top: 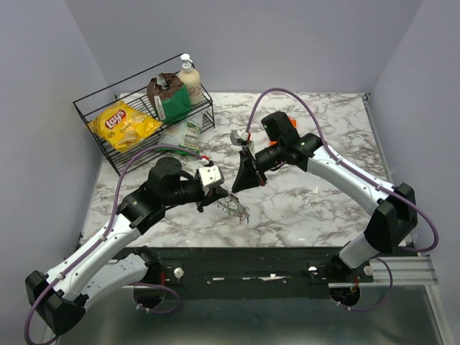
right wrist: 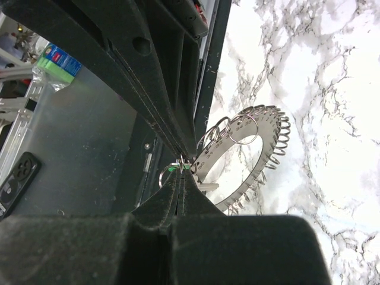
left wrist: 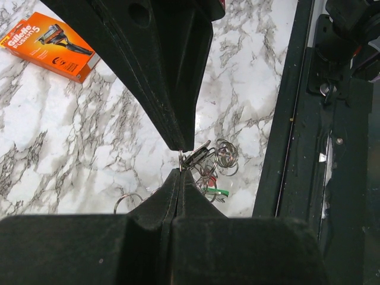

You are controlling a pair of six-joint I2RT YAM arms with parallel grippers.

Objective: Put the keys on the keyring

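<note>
- Threading step: left gripper (left wrist: 180,160) and right gripper (right wrist: 182,166), both pressed together, have their tips at the keyring (right wrist: 217,155).
- Next move likely calls for easing the green key (left wrist: 218,192) onto its wire.

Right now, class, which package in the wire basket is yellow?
The Lay's chip bag, lying at the left end of the wire basket; the brown-and-green bag and the pale pump bottle beside it are not yellow.

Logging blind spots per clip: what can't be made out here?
- Top view: keyring too small, its details unreadable.
- Left wrist: shut left pincer hides what it pinches, if anything; green key and silver rings show.
- Right wrist: shut right pincer tips hide any grip on the keyring.
</note>
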